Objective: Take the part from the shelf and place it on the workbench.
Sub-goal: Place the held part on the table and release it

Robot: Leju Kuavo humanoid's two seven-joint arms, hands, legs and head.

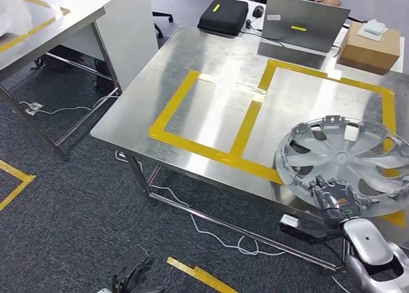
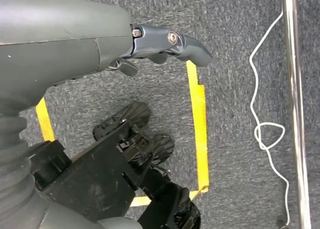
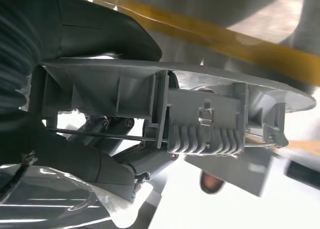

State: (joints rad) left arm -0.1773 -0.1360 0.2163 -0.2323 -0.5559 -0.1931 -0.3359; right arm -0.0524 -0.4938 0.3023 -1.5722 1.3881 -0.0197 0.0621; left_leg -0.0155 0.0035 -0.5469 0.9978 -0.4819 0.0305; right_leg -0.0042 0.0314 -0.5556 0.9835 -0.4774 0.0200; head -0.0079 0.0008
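While right hand grips, wheel cover silver, spoked.

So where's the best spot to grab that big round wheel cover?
By its rim, from the near edge, probably. The wheel cover is a wide, thin disc, so only the edge fits in a hand. The right hand grips it that way, on the side nearest the robot, over the workbench.

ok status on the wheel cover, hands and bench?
Right hand grips wheel cover at its near rim, over the workbench edge. Left hand hangs empty above carpet. Left taped square bare; wheel cover over part of the right one.
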